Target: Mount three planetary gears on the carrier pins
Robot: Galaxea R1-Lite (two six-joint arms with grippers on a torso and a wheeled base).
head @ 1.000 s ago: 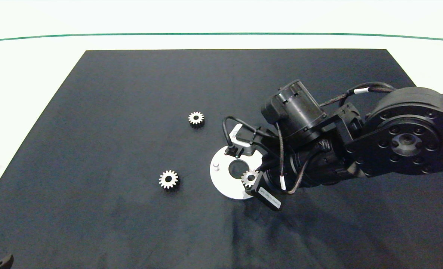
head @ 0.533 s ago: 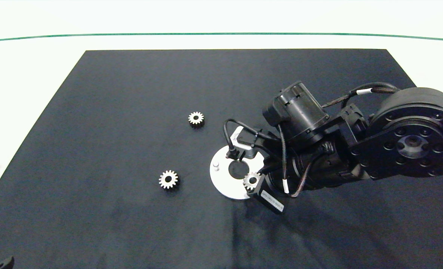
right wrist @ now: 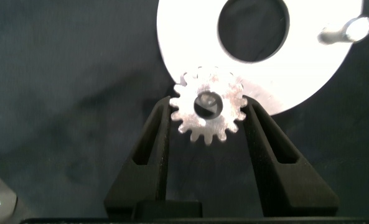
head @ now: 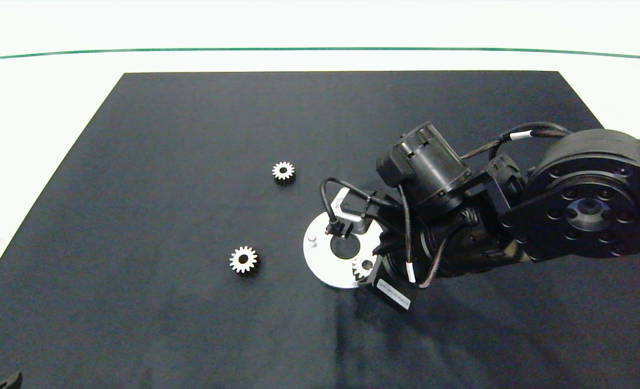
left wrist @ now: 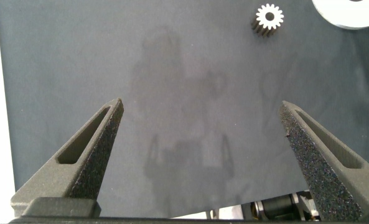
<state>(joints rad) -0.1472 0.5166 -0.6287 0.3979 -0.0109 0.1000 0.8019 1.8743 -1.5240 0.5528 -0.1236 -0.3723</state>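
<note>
Right gripper (right wrist: 209,124) clamps gear (right wrist: 208,113) by teeth, right of centre in head view, over white disc (head: 320,258) lower-right edge. Centre bore over pin beneath, keep gear level, lower gently, then release. Two gears (head: 243,259) (head: 283,171) loose on mat. Left gripper (left wrist: 203,134) wide open, empty.

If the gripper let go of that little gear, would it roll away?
Probably not: the gear is held flat in the right gripper over the white disc, so it would likely drop flat. It looks metal, so probably stiff and heavy for its size. On edge, it might roll.
</note>
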